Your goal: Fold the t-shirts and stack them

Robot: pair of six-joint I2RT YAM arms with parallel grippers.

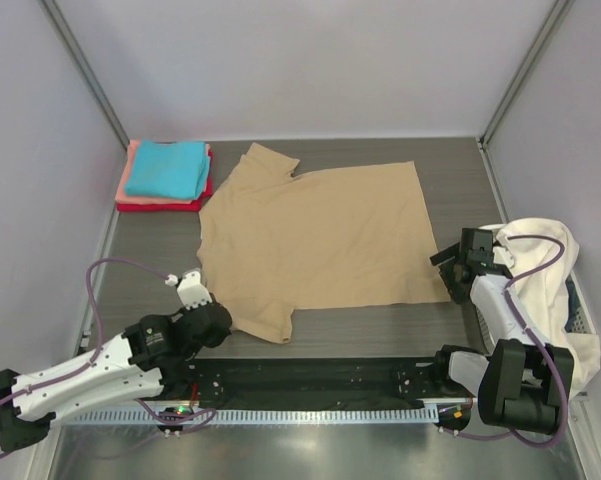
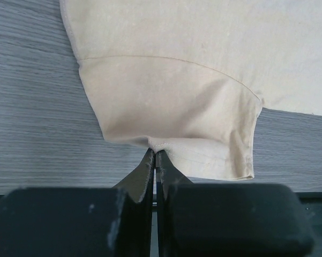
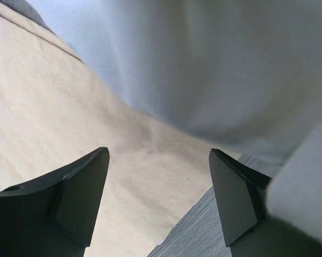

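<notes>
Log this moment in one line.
left hand: shut on tan t-shirt sleeve | right hand: open over hem | folded stack: far left

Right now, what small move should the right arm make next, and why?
Probably lower the right gripper and close on the edge of the tan t-shirt: its jaws hang open over that cloth, while the left gripper seems shut on a sleeve cuff.

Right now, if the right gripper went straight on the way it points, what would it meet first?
Most likely the tan t-shirt: the open right gripper points at its cloth near the edge. The white cloth hangs close above that line, so depth is uncertain.
</notes>
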